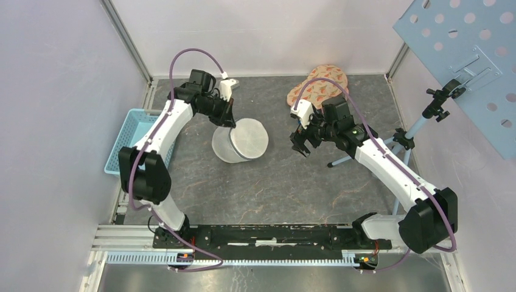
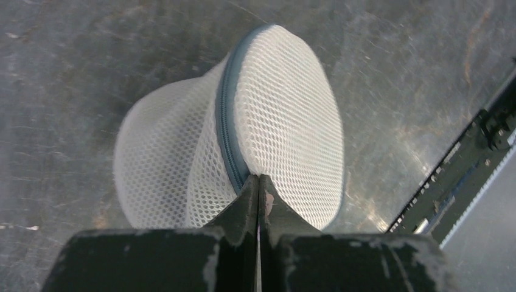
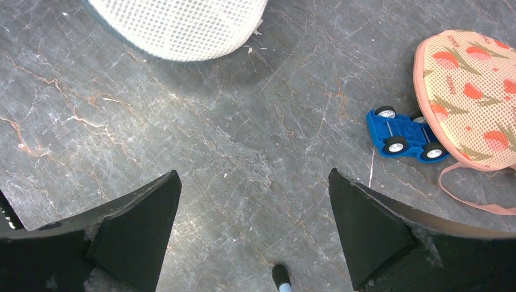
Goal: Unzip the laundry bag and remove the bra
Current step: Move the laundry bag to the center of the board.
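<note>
The white mesh laundry bag (image 1: 242,140), round with a grey-blue zipper (image 2: 226,115) along its rim, sits mid-table. My left gripper (image 1: 230,121) is shut on the bag's rim next to the zipper (image 2: 259,179) and holds that edge up. What is inside the bag (image 2: 286,115) does not show. My right gripper (image 1: 302,146) is open and empty, hovering over bare table (image 3: 255,182) to the right of the bag (image 3: 182,24). A peach tulip-patterned padded fabric piece with a thin strap (image 1: 319,85) lies at the back, also in the right wrist view (image 3: 474,91).
A blue plastic basket (image 1: 131,137) stands at the left edge. A small blue toy car (image 3: 401,134) lies next to the peach piece. A tripod stand (image 1: 414,131) with a blue perforated panel (image 1: 468,55) is at the right; one of its feet (image 3: 281,277) is under my right gripper.
</note>
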